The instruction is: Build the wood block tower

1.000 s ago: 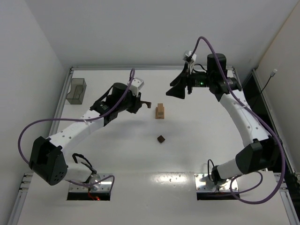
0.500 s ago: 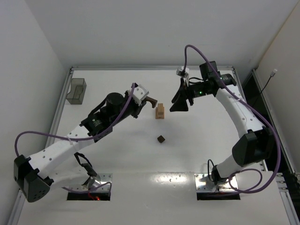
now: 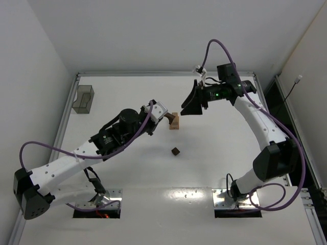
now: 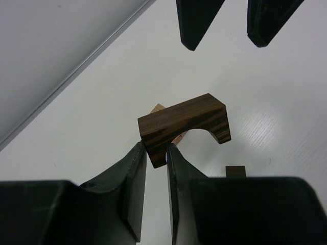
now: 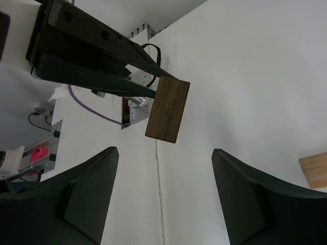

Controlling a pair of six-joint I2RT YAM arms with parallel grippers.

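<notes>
1. Bin, translucent grey, stands at the far left corner of the desk.
2. Left jaws pinch one leg of a dark brown arch block, which is held in the air, well above the wood block tower.
3. That tower, a short stack of light tan blocks, stands mid-desk between the arms.
4. Dark cube lies alone nearer the arm bases, apart from the tower.
5. Right jaws stand wide apart and empty, just right of the tower.

Top view high behind the bases, down on the whole table, wrist views close, facing each other, all sharing the arch block.
</notes>
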